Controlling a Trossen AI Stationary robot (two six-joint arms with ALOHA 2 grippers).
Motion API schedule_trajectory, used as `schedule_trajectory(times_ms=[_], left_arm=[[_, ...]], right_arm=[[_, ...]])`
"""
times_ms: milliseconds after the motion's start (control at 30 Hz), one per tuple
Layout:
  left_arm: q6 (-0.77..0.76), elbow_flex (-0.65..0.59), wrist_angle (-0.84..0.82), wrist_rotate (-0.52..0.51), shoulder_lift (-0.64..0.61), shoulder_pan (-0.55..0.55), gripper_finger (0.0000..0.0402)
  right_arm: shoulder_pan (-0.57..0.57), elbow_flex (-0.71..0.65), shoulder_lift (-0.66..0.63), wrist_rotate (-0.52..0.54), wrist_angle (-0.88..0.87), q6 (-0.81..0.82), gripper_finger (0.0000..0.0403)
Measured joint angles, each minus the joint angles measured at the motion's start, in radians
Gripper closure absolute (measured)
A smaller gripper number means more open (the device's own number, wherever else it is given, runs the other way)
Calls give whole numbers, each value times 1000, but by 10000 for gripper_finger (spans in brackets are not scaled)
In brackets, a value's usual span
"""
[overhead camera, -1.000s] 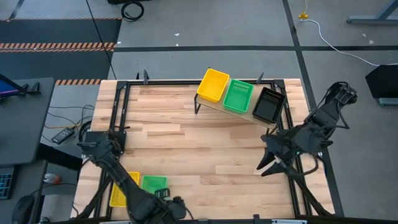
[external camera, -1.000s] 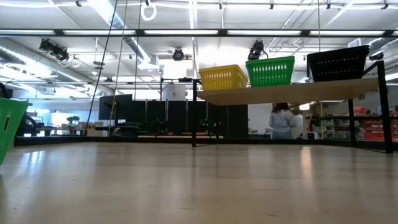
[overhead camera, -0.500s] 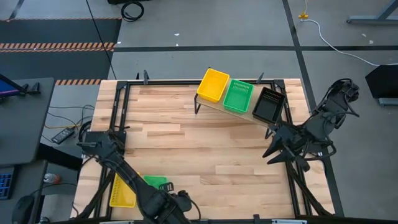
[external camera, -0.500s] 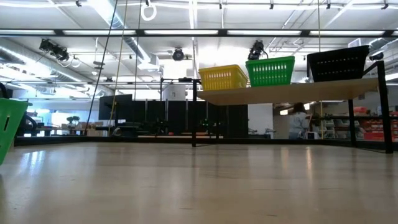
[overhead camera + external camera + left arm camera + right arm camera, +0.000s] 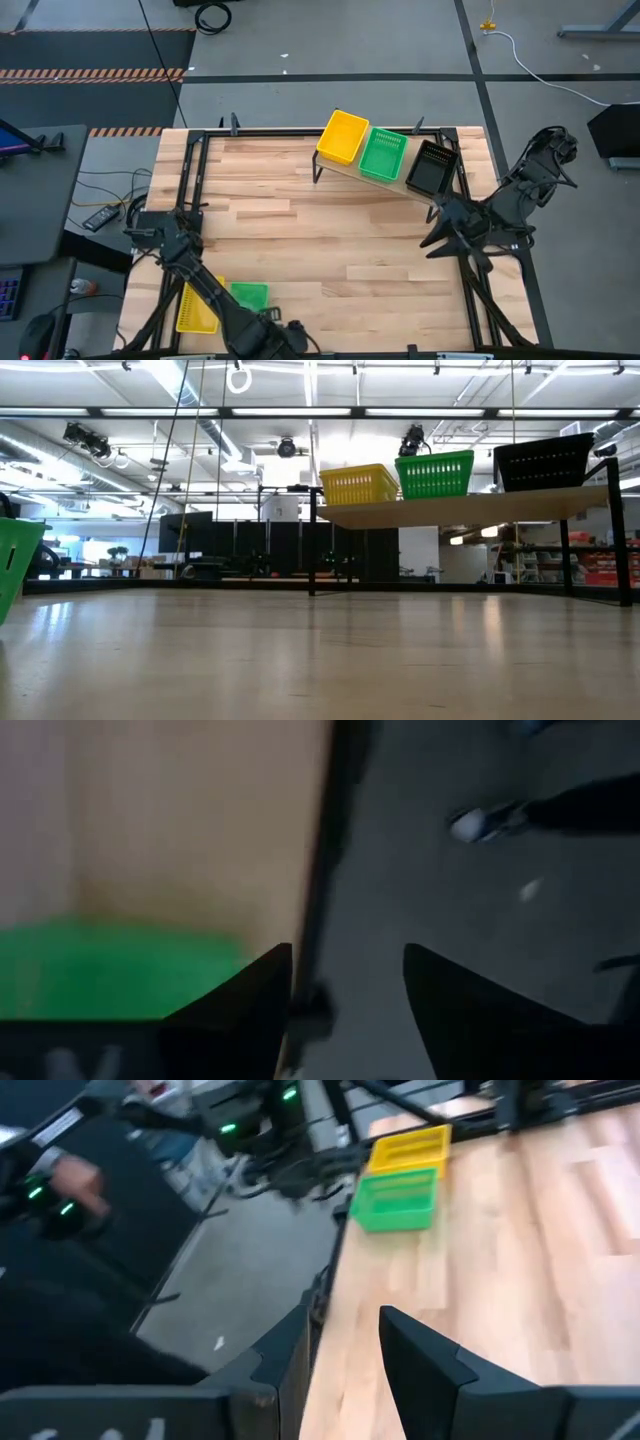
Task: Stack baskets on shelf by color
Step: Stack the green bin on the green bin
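Three baskets (image 5: pixel 385 155) on shelf (image 5: pixel 340 170), 12 o'clock. Loose green (image 5: pixel 249 295) and yellow (image 5: pixel 196 306) wait, 7 o'clock. My left gripper (image 5: pixel 345 1010), right gripper (image 5: pixel 340 1355): both narrowly apart, empty.

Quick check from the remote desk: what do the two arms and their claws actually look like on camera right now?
Both arms are dark, near-black jointed links with cabling running alongside. The right claw ends in two dark, tapering pointed fingers, matte and angular. The left claw has the same wedge-shaped black fingers. No coloured markings show on them.
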Motion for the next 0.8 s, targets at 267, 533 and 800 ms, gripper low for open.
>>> schedule_trajectory(times_ms=[267,533,800], left_arm=[[69,0,-136,-101,-2,72,205],[46,2,-234,-300,-82,-36,208],[-7,2,-218,-259,-121,-110,219]], right_arm=[[0,0,0,90,23,85,273],[0,0,5,122,20,153,273],[0,0,19,168,0,193,273]])
